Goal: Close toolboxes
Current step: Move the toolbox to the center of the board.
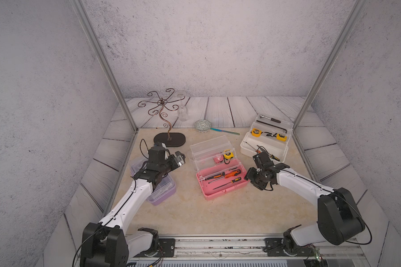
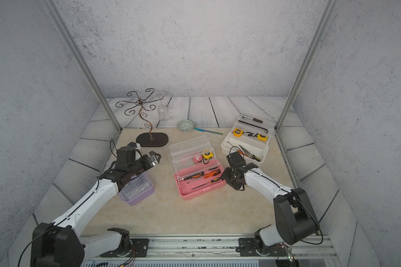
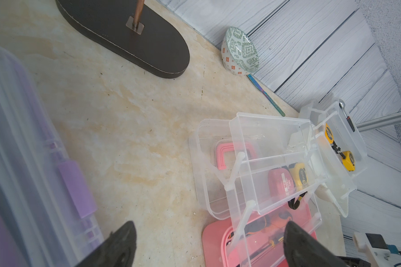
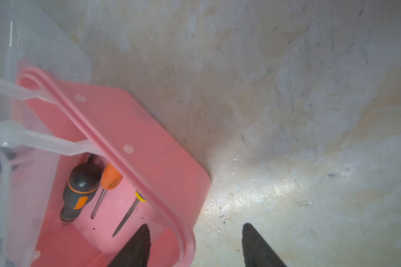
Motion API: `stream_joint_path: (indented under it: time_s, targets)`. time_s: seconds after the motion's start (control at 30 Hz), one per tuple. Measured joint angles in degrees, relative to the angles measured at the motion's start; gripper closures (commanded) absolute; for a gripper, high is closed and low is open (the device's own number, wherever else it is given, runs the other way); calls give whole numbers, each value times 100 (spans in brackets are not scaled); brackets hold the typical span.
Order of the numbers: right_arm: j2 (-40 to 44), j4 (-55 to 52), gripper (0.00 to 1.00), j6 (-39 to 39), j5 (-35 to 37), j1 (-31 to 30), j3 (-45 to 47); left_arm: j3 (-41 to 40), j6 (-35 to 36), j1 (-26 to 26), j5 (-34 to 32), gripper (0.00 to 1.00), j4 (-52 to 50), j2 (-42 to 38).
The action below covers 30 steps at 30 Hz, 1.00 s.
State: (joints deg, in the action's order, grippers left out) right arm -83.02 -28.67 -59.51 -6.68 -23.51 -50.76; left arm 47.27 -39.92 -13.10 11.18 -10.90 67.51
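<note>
On the marbled table [image 1: 195,212], three toolboxes were noted. The purple toolbox [image 1: 163,190], on the left side and partly under the left arm, was judged closed: its clear lid was seen lying down on the base, with a purple latch folded flat against the side in the left wrist view. The pink toolbox [image 1: 222,186], at the centre, was found open, its clear tiers swung up and back and screwdrivers [image 1: 227,174] exposed in the base. The white toolbox [image 1: 264,148], at the right rear, was likewise found open, its trays stepped back. Roughly one of three was therefore counted done; two were left to do.

The left gripper [image 3: 208,231] was seen spread wide and empty, held above the table between the purple and pink boxes. The right gripper [image 4: 196,231] was seen parted and holding nothing, set astride the right end of the pink base: one finger inside the rim, the other outside over the table. The raised tiers lay beyond it, apart from the fingers. Contact with the wall could not be told.
</note>
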Motion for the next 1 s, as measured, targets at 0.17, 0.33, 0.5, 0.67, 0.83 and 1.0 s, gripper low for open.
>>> stream_joint_path:
  time_s: [0.17,0.33,0.5,0.67,0.83,1.0]
  targets:
    - [-129,452,48,-483,-116,-175,15,0,17,-31,-55,0,-2,0]
    - [-444,621,55,-780,-101,-354,76,0,28,-33,-111,0,-4,0]
    - [-529,647,68,-990,-26,-481,105,0,31,-52,-157,0,-4,0]
    - [-529,614,84,-1071,140,-466,63,-7,46,-52,-197,0,-2,0]
    - [-636,442,94,-522,326,-321,-149,-26,48,-52,-199,0,-4,4]
    - [-789,-46,100,264,452,-122,-461,-26,48,-52,-199,0,-7,4]
